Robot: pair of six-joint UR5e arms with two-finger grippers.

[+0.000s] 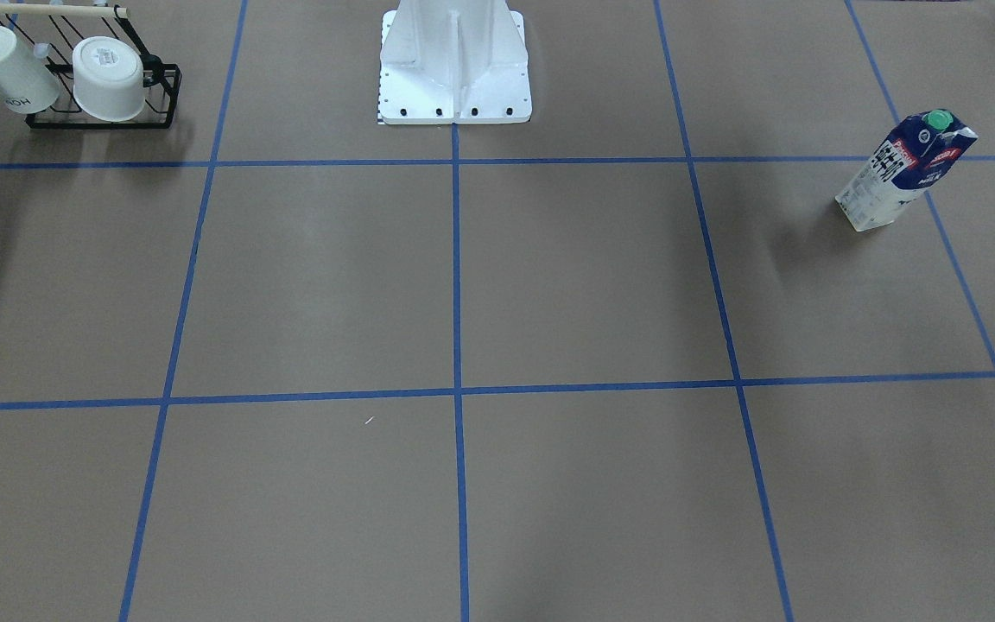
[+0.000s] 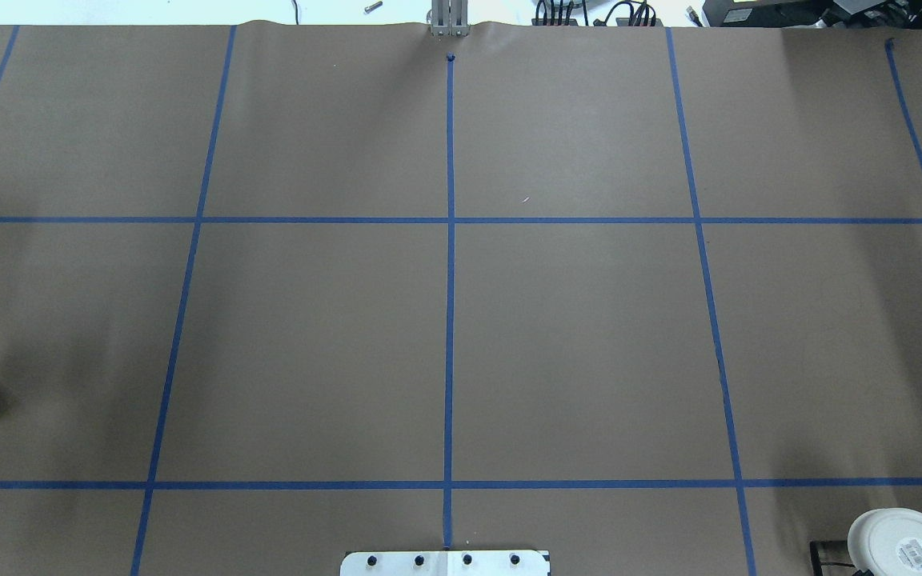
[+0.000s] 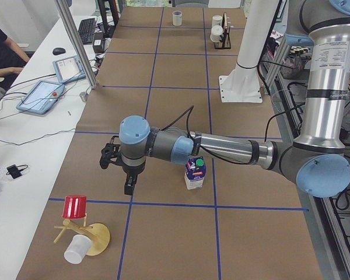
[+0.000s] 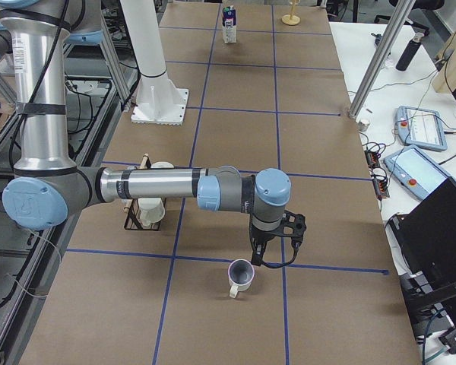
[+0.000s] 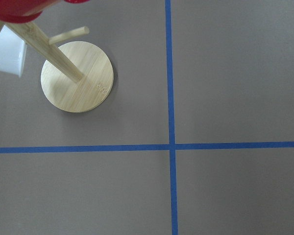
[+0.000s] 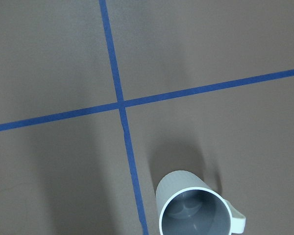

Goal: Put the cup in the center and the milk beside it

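Brown paper tabletop (image 1: 584, 276), blue tape grid (image 1: 456, 259), cup (image 4: 241, 275), milk (image 1: 903, 173), left end effector (image 3: 118, 175), right end effector (image 4: 273, 247), cannot tell spread

Cup (image 6: 198, 211) stood upright on the brown bench (image 6: 225, 39), low in frame, its near side cut off by the bottom edge. Inside was grey, opening toward the camera. Handle (image 6: 237, 220) pointed lower right. Blue tape lines (image 6: 120, 103) crossed up-left of it; the cup sat just right of the down-running one.
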